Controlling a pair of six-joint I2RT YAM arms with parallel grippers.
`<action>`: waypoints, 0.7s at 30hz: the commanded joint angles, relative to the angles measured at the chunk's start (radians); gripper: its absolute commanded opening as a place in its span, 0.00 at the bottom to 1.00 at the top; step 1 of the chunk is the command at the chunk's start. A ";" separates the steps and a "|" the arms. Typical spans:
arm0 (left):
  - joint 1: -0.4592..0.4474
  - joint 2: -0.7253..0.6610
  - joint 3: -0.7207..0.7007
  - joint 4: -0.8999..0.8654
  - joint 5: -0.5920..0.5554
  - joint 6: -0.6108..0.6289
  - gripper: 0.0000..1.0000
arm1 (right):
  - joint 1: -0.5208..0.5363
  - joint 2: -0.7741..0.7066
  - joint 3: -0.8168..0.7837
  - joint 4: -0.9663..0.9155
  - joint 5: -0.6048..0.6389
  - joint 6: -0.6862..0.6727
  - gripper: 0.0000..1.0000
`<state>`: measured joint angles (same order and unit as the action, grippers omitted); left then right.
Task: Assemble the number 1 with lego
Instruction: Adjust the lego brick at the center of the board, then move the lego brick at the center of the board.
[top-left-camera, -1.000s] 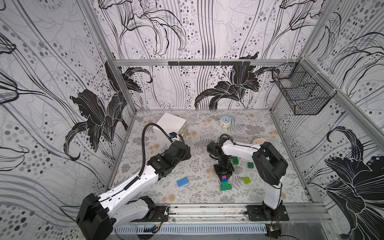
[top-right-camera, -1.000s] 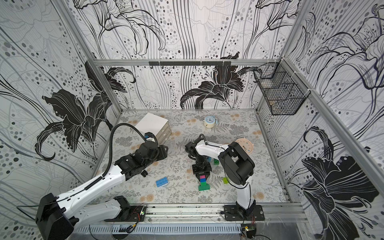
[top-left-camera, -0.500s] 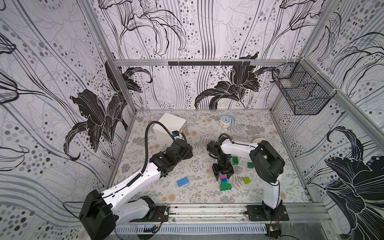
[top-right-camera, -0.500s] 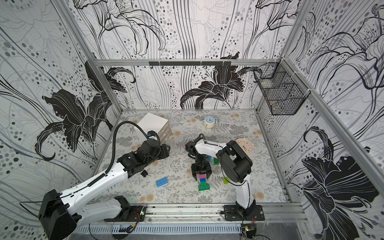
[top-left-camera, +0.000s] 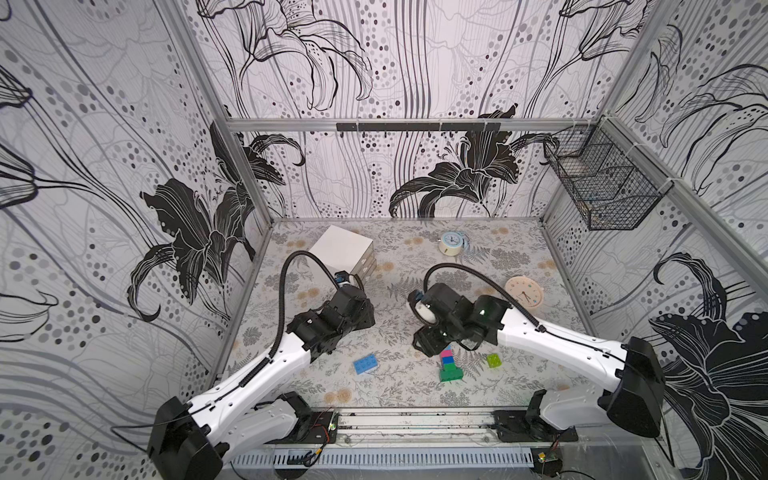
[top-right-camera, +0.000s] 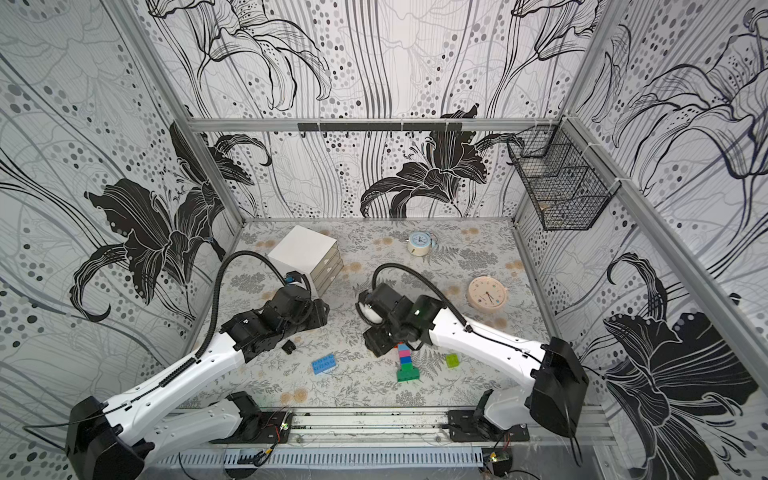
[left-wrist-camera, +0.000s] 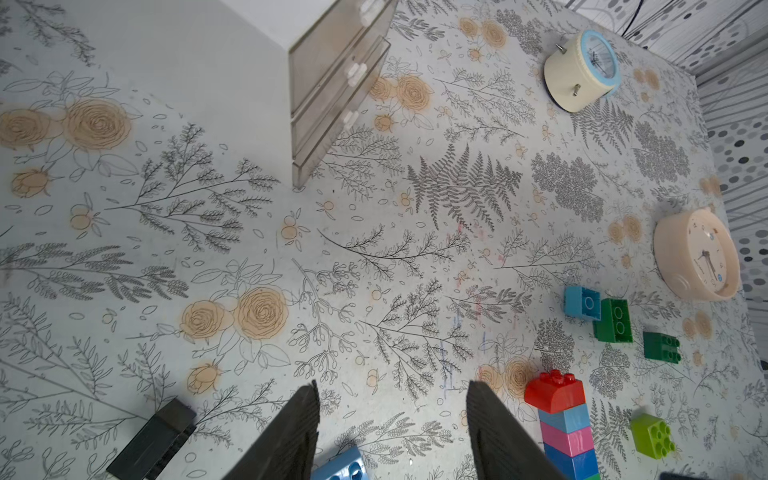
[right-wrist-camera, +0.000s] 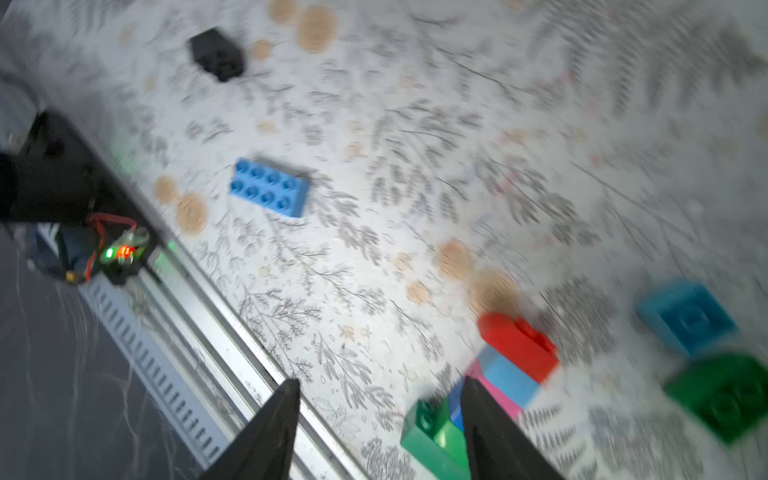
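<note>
wire basket (top-left-camera: 623, 216): contents unclear | drawer unit (top-left-camera: 343, 249): shut | left fingers (left-wrist-camera: 291, 436): apart, empty | right fingers (right-wrist-camera: 266, 436): apart, empty

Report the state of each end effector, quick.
Left end effector: open, holding nothing.
Right end effector: open, holding nothing; the lego stack lies just beside one finger.

The flower-printed surface (top-left-camera: 399, 266) carries a white drawer box (top-left-camera: 341, 249) and a cream clock (top-left-camera: 451, 244) toward the back, and a peach clock (top-left-camera: 524, 291) near its right edge. Nearer the front lie a blue oblong brick (top-left-camera: 365, 364), a black brick (top-right-camera: 288, 346), a lime brick (top-left-camera: 493, 360) and a joined run of red, light blue, pink, blue and green bricks (left-wrist-camera: 565, 428). A light blue square brick (left-wrist-camera: 582, 302) touches a dark green brick (left-wrist-camera: 613, 320), with a second dark green brick (left-wrist-camera: 661, 347) just beside.
</note>
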<state>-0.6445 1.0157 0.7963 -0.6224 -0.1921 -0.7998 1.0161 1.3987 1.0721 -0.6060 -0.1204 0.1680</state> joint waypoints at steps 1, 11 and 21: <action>0.035 -0.085 -0.030 -0.034 -0.086 -0.103 0.63 | 0.016 0.036 -0.080 0.316 -0.082 -0.349 0.64; 0.106 -0.344 -0.065 -0.185 -0.223 -0.238 0.65 | 0.102 0.453 0.199 0.361 -0.201 -0.773 0.65; 0.108 -0.411 -0.057 -0.253 -0.274 -0.274 0.65 | 0.123 0.626 0.321 0.282 -0.234 -0.875 0.66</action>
<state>-0.5426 0.6113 0.7338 -0.8547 -0.4232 -1.0534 1.1320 1.9903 1.3621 -0.2863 -0.3298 -0.6552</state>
